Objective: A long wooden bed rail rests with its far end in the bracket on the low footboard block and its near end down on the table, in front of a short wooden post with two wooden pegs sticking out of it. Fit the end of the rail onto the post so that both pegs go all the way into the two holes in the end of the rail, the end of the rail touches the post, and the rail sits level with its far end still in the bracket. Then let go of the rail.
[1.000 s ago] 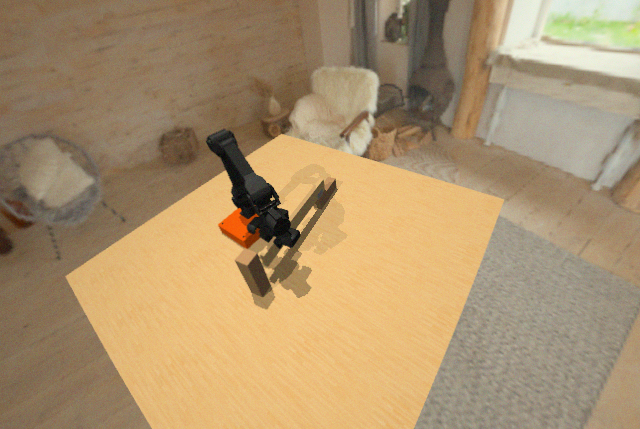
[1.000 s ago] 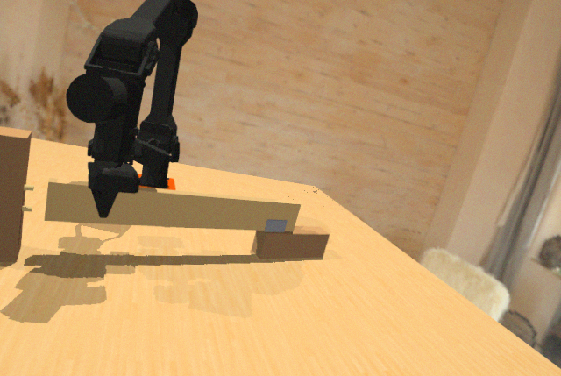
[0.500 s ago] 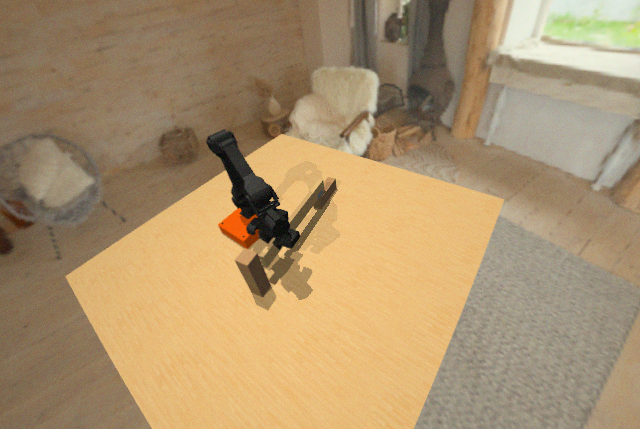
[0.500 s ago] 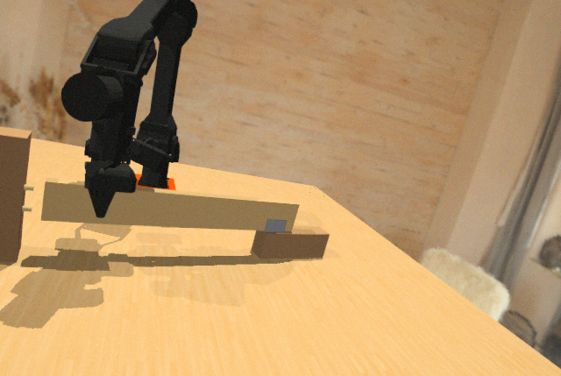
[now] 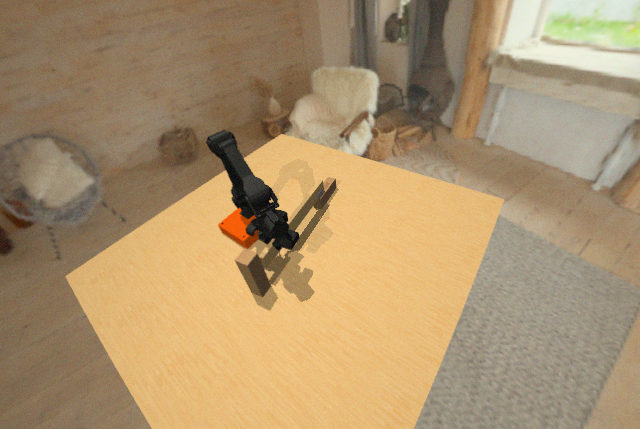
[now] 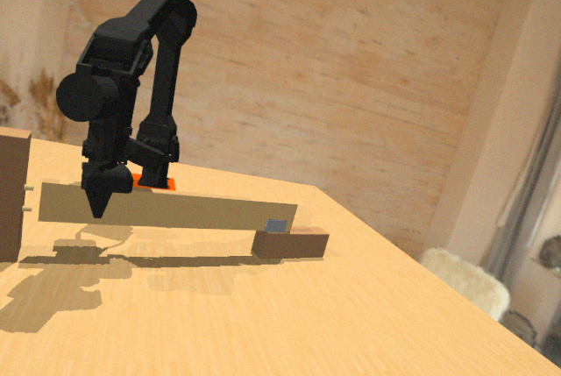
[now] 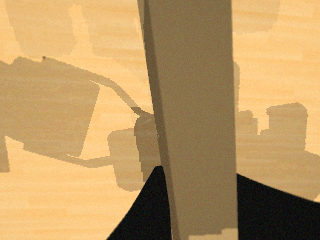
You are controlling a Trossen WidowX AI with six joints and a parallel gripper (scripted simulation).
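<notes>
The long wooden rail [image 6: 181, 210] [image 5: 305, 215] [image 7: 195, 125] is held up off the table, roughly level. Its far end sits in the grey bracket [image 6: 275, 225] on the low footboard block [image 6: 292, 244] [image 5: 325, 192]. Its near end stands a small gap away from the dark wooden post [image 6: 10, 195] [image 5: 254, 271]. Two light pegs [image 6: 28, 197] stick out of the post toward the rail end, outside the holes. My gripper [image 6: 97, 210] [image 5: 284, 242] is shut on the rail near its post end, gripping from above. The wrist view shows the rail running between my dark fingers.
The arm's orange base [image 5: 236, 228] [image 6: 152, 183] stands just behind the rail. Beyond the wooden table [image 5: 310, 336] [image 6: 316, 317] are a rug, a fur-covered chair and a window.
</notes>
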